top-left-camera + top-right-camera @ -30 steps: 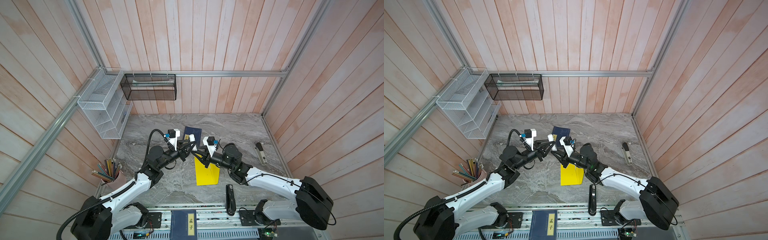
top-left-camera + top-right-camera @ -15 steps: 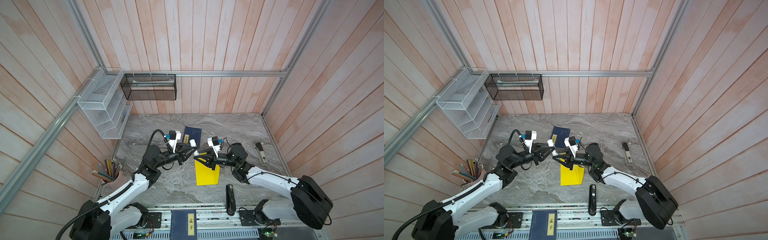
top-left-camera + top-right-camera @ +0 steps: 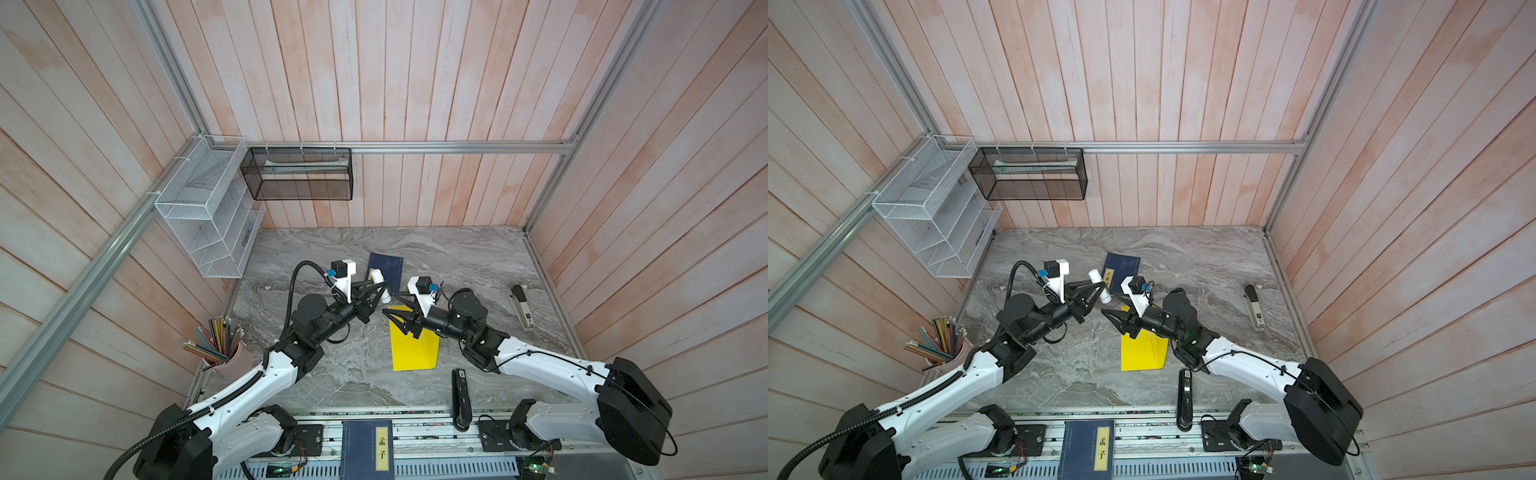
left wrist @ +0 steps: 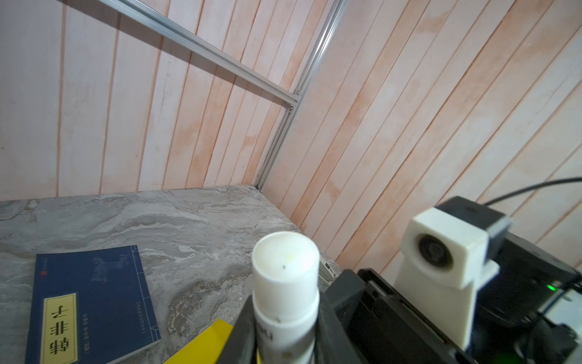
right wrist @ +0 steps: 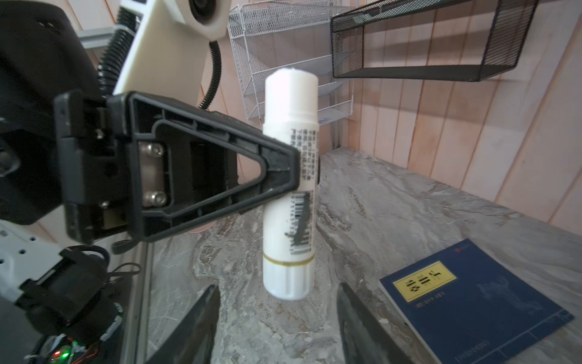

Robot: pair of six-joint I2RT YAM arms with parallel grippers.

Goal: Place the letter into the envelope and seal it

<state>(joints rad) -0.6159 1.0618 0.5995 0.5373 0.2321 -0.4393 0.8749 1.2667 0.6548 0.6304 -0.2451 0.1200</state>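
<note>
The left gripper (image 5: 293, 170) pinches a white glue stick (image 5: 289, 186) upright by its middle, while the right gripper (image 3: 395, 318), spread and empty, faces its lower end, above the yellow envelope (image 3: 413, 349).

Enclosure walls (image 3: 374, 75) are pale pink-toned vertical wood planks on three sides, framed with aluminium extrusion rails (image 3: 457, 147); the surface (image 3: 457, 257) is grey veined marble-look slab. A white wire-mesh organiser (image 3: 208, 216) hangs on the left wall, and a black mesh shelf (image 3: 299, 178) is mounted on the back wall just beside it. Lighting is even and diffuse, with soft shadows only.
</note>
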